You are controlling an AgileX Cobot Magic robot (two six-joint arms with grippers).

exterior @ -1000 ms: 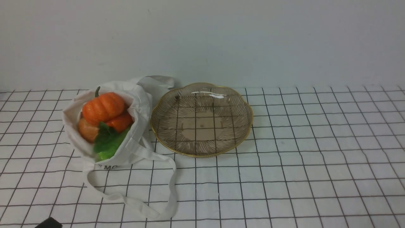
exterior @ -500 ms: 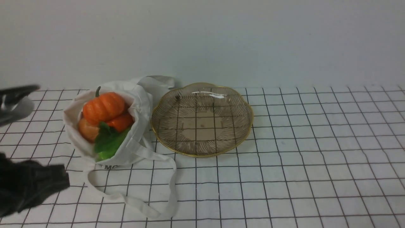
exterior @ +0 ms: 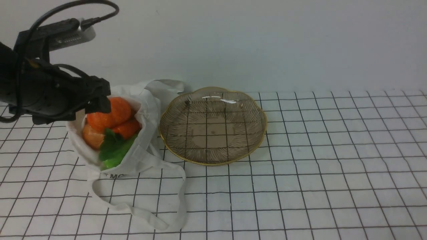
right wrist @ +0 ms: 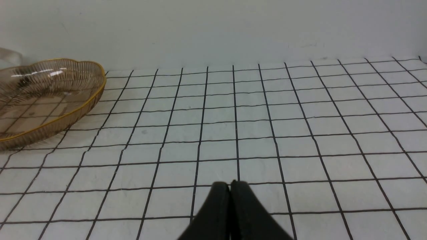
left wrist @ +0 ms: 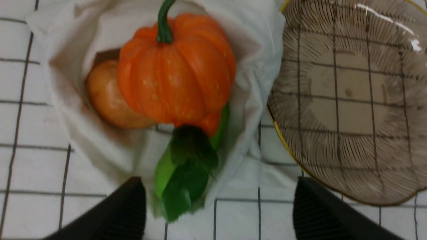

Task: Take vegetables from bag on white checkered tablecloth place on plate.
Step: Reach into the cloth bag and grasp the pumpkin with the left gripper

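Note:
The white bag (exterior: 143, 133) lies open on the white checkered tablecloth (exterior: 317, 166), holding the vegetables. They are a ribbed orange pumpkin (left wrist: 173, 70), smoother orange pieces (exterior: 91, 136) and a green leafy one (exterior: 113, 150). My left gripper (exterior: 98, 100) hovers over the bag's mouth and hides part of the pumpkin (exterior: 115, 110) in the front view. In the left wrist view this gripper (left wrist: 218, 181) is open, with its fingers wide apart on either side of the leafy piece (left wrist: 183, 166) and holding nothing. Just right of the bag, the brownish glass plate (exterior: 213, 130) is empty. My right gripper (right wrist: 229, 184) is shut above bare cloth.
The bag's long strap (exterior: 180, 200) loops forward across the cloth toward the front edge. A plain pale wall (exterior: 267, 43) runs behind the table. In the right wrist view the plate (right wrist: 50, 96) sits far off to one side.
My left arm has swung in from the lower left edge of the front view and risen to hang over the bag. The bag, vegetables and plate have not moved.

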